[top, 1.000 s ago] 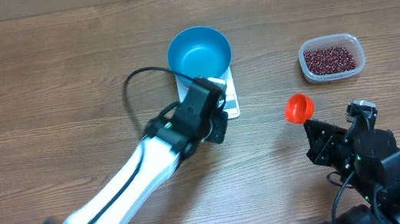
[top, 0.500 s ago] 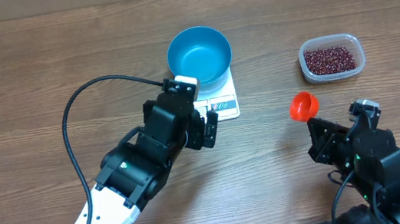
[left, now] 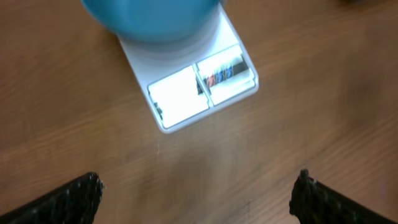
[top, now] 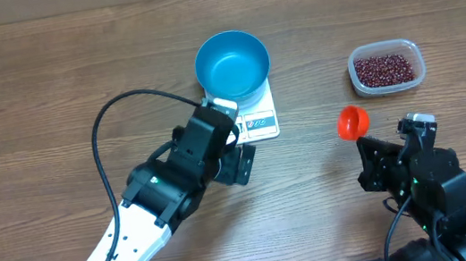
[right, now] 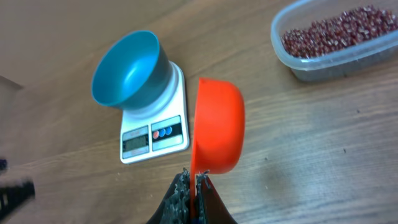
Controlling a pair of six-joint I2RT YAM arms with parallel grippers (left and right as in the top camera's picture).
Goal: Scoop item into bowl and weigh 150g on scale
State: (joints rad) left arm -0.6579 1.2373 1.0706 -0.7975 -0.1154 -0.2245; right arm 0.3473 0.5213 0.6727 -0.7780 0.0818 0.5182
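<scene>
Plenty of bare table left of the scoop, all the way over to the scale. Ahead and to its right the clear container sits near but apart, open wood between. The blue bowl takes up the scale's far end. The left gripper hangs just short of the scale's display edge, jaws wide, only wood between them

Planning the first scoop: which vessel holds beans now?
The clear container, right of the scale; the blue bowl is empty, and the orange scoop shows none.
</scene>
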